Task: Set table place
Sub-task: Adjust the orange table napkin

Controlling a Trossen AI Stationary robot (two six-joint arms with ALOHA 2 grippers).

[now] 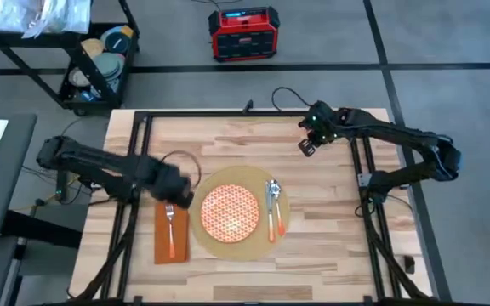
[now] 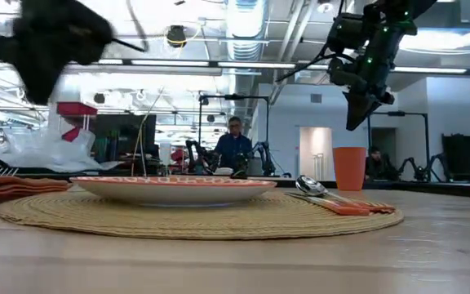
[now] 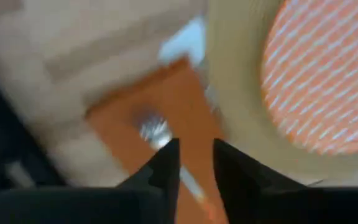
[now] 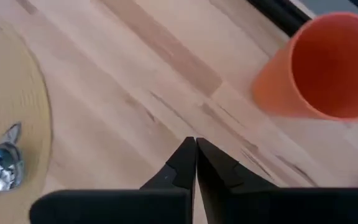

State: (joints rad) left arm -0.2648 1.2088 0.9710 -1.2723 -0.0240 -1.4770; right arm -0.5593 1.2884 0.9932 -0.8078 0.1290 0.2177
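Orange cup [image 4: 319, 68] stands just beyond the right gripper [image 4: 196, 163].

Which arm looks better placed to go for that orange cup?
Right. The right gripper hangs near the orange cup, fingers shut; the left gripper is farther off, over the napkin.

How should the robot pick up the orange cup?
Probably by the side wall near the rim. The cup stands upright and open on the table, beyond the mat, and its round wall narrows toward the base. The right gripper, fingers shut, is close; it would open and come in level from the side.
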